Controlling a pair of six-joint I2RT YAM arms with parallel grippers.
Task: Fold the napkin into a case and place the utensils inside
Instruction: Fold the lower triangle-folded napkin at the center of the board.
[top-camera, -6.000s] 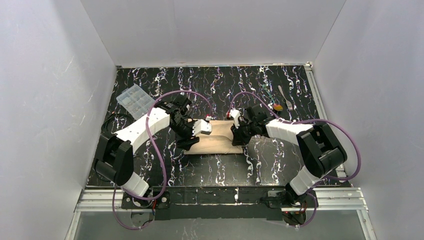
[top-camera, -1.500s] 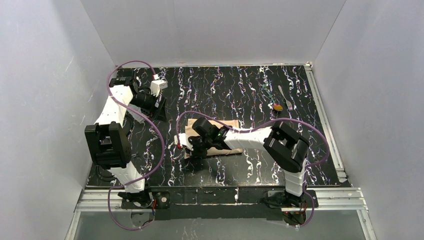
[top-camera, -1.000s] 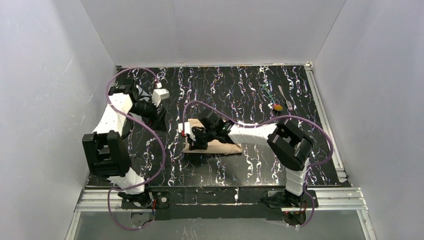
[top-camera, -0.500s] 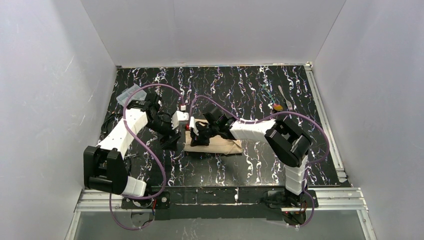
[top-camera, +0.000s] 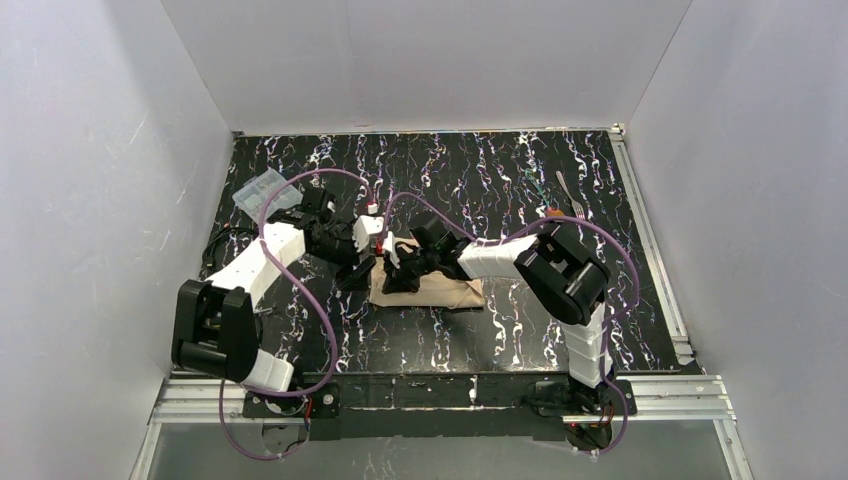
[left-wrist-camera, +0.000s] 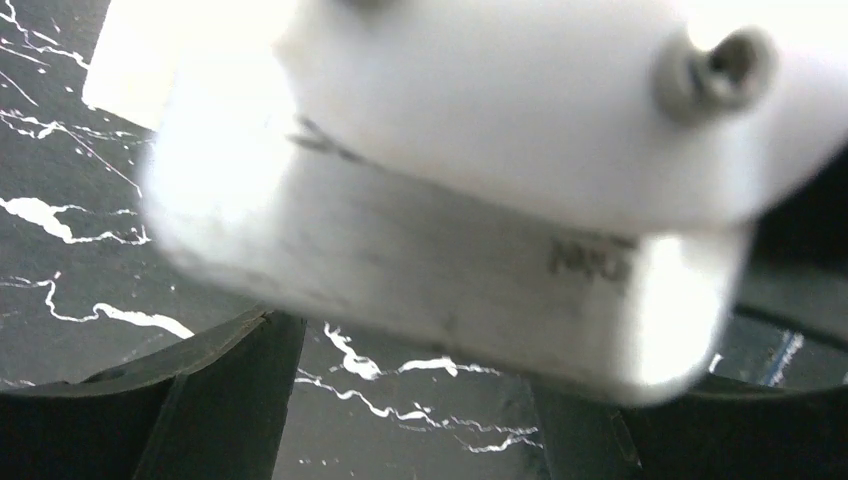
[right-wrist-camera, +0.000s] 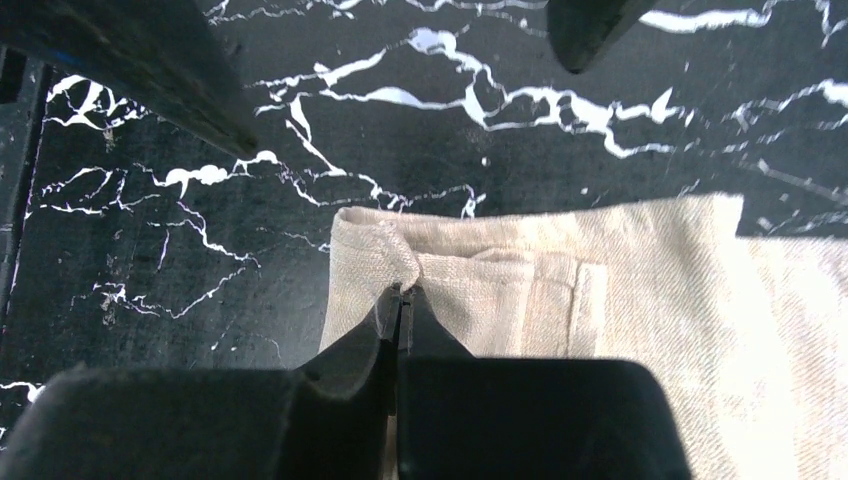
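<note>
Your right end effector is shut tight on the soft tan-beige cloth napkin, its jaws pressed together on a small raised pinch of fabric at the cloth's left end, as the right wrist view shows. There the napkin lies flat as a layered rectangle with smaller folded panels on top. It sits near the middle of the black white-veined desk. Half a second ago your left end effector stood a little off the cloth's left edge; it has since closed in and is now just beside that edge, facing the right one. A second earlier still, that arm was folded back at the rear left corner. The left jaws are well apart with only bare desk between them, gripping nothing. A blurred white block, too close to identify, fills most of the left wrist view. The thin silver metal fork lies where it did six seconds ago, at the far right, well apart from the cloth. The small spoon with the orange-yellow bowl is beside it, now partly hidden by your right arm's elbow. The clear plastic compartment box sits at the rear left.
</note>
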